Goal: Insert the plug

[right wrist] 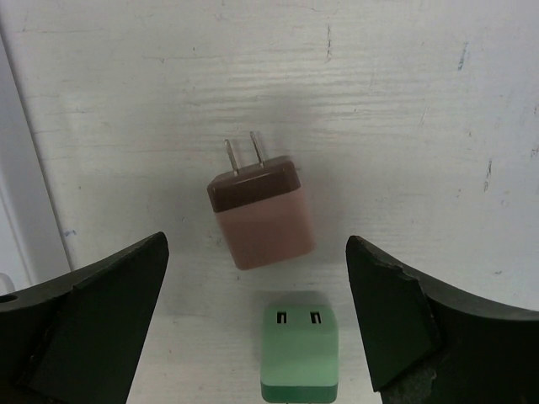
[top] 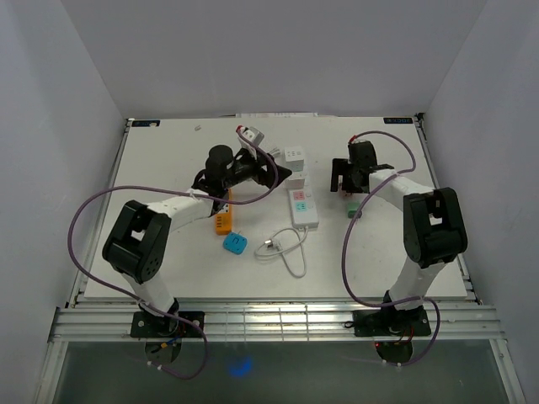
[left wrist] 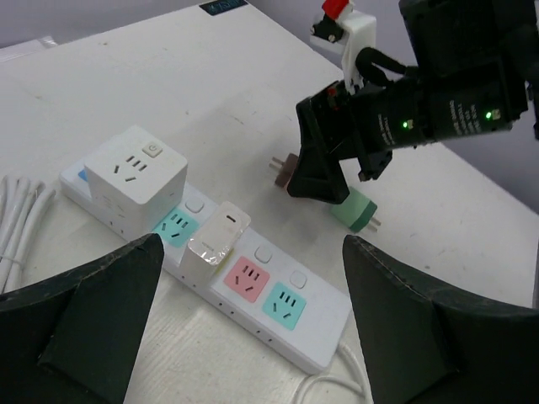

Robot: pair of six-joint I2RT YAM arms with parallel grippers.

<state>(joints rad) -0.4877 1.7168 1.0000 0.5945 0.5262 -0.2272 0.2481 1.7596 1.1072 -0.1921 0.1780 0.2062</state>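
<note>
The arm bases sit nearest in the overhead view. Beyond them the power strip [top: 303, 207] lies on the tabletop [top: 168, 269], the left hand [top: 276, 174] off its far left and the right hand [top: 347, 187] off its right. From the left wrist, spread-open fingers [left wrist: 93, 320] frame the strip, where a white cube [left wrist: 135, 172] and a small charger [left wrist: 217, 244] fill two sockets. From the right wrist, the brown plug [right wrist: 261, 215] lies flat, centred under the open right hand, which is the nearer one. The plug's length runs roughly alongside the strip, with a green plug [right wrist: 299, 345] crowding its rear.
</note>
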